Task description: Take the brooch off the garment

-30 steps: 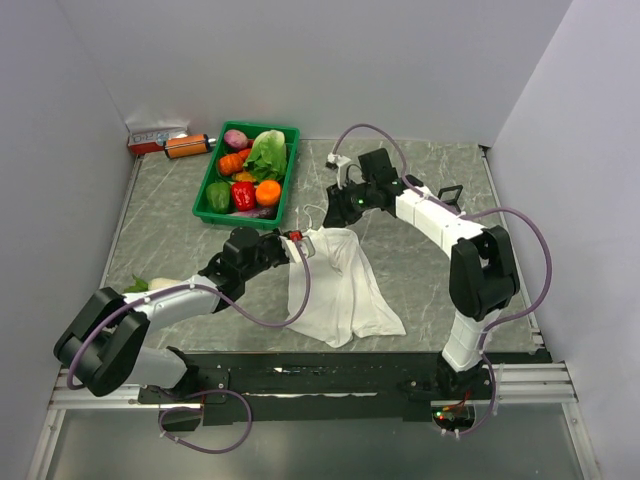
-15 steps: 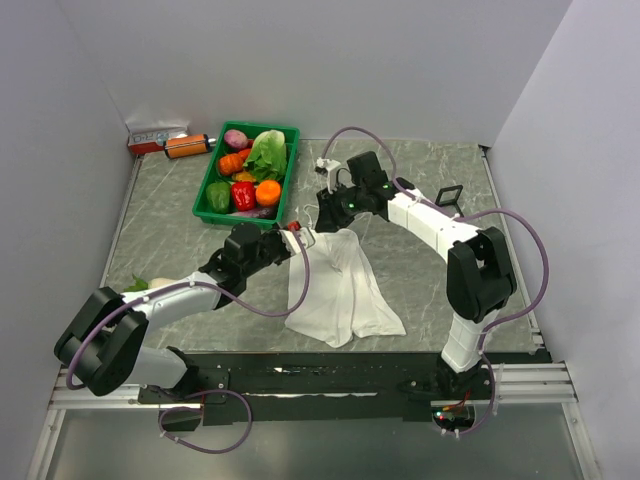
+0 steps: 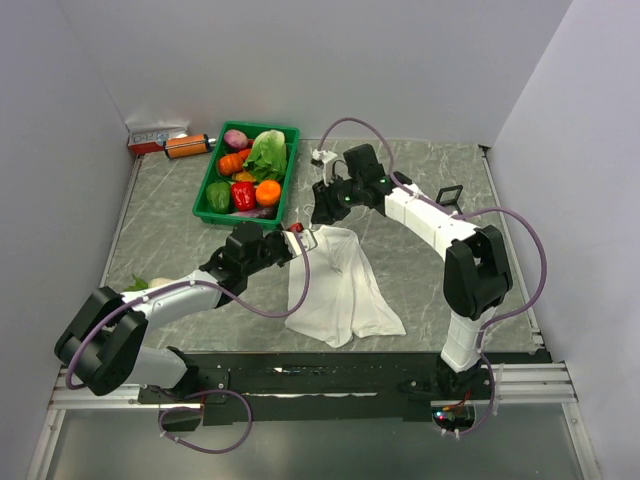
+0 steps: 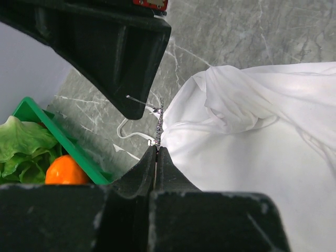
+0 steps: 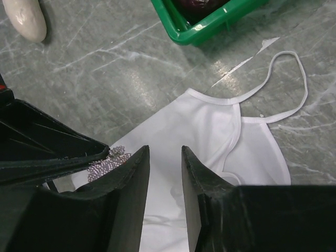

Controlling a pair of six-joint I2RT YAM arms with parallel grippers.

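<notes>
The white garment (image 3: 340, 290) lies flat mid-table, its thin straps (image 5: 294, 79) toward the basket. The brooch (image 5: 107, 163), a small sparkly beaded cluster, sits at the cloth's upper edge. My left gripper (image 4: 156, 148) is shut on the brooch (image 4: 159, 119), which sticks up edge-on from its tips against the cloth (image 4: 252, 157). My right gripper (image 5: 164, 150) hovers open over the garment (image 5: 210, 126), just beside the brooch, with nothing between its fingers. In the top view the left gripper (image 3: 291, 238) and right gripper (image 3: 321, 211) meet at the garment's top corner.
A green basket (image 3: 284, 187) of vegetables stands just behind the left gripper. A white oval lump (image 5: 25, 20) lies on the left. An orange can (image 3: 187, 146) and a box sit in the far left corner. A small black object (image 3: 450, 194) lies right.
My right arm has shifted slightly left at the garment's top corner, its jaws a little wider. The left gripper has stayed shut at the brooch.
</notes>
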